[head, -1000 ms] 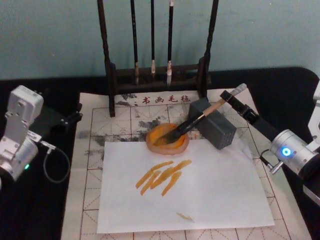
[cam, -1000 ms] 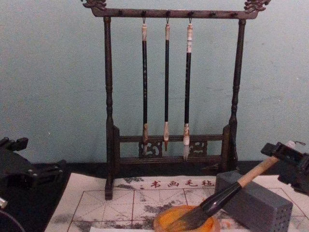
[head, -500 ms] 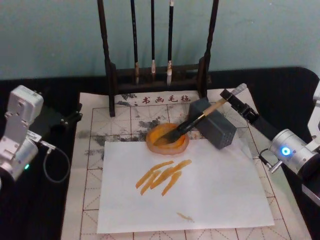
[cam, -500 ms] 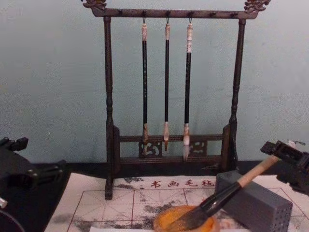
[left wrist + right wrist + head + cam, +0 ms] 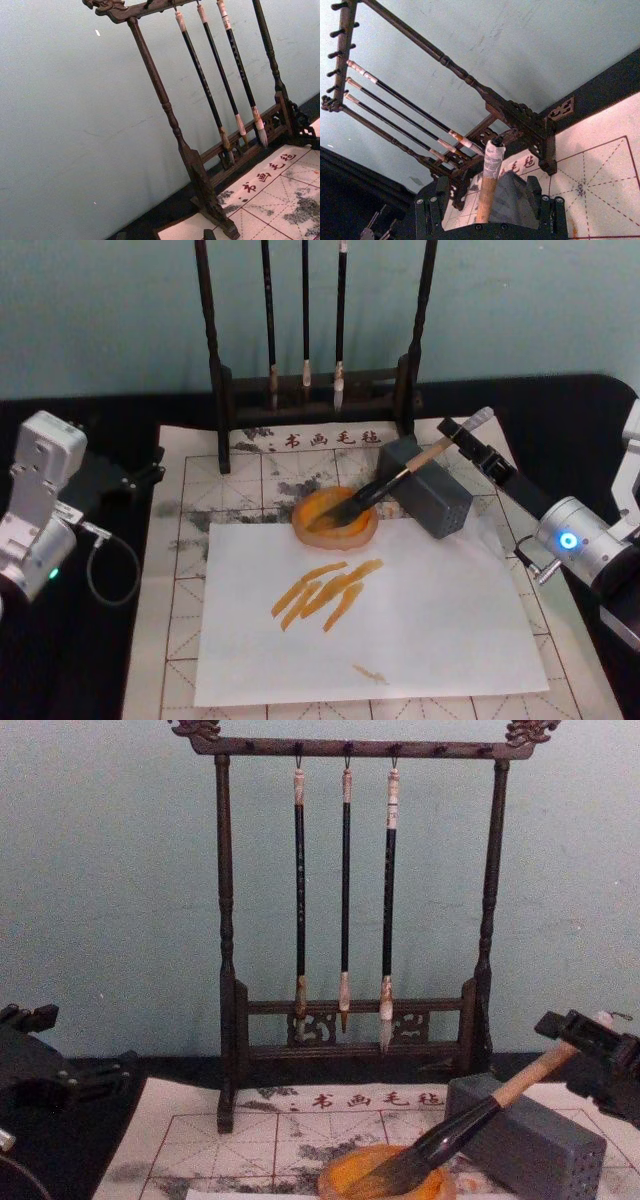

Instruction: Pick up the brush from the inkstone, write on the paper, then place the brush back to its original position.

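By the paper (image 5: 178, 570) printed 书画毛毡, the right hand (image 5: 466, 436) straddles the brush (image 5: 400, 478), released

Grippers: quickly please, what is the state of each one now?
Left gripper: open, empty, parked at the left.
Right gripper: open, fingers on both sides of the brush handle.

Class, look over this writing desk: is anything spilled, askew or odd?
One stray orange dab sits near the white sheet's front edge, apart from the main strokes. Grey ink smudges blot the paper behind the dish.
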`<control>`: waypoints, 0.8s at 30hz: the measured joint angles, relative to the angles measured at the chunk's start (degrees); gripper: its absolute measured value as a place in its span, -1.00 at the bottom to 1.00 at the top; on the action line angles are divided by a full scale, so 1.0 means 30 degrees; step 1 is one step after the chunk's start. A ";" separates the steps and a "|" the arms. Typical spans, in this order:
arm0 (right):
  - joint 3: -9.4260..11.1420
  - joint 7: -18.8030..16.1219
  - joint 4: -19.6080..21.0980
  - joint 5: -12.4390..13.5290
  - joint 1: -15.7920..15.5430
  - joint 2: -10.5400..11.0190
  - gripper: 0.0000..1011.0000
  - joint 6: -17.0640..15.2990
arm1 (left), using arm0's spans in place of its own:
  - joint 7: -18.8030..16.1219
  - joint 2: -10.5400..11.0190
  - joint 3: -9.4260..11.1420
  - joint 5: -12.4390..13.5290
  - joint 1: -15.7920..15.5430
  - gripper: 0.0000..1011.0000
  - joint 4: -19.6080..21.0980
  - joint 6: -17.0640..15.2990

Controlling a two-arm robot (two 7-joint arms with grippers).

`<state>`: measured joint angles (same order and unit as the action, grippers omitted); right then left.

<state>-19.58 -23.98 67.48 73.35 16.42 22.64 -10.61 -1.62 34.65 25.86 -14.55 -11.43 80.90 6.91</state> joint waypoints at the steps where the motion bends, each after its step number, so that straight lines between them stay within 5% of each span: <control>1: -0.0032 -0.0017 -0.0025 0.0035 0.0018 0.0012 0.98 0.0003 | 0.0001 0.0000 0.0000 0.0001 0.0000 0.98 0.0000 0.0000; 24: -0.0093 -0.0099 -0.0074 0.0136 0.0054 0.0053 0.98 -0.0012 | 0.0000 0.0000 0.0000 0.0000 0.0001 0.98 0.0000 0.0000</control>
<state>-19.86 -24.27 67.25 73.75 16.58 22.80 -10.65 -1.62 34.65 25.86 -14.55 -11.43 80.90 6.91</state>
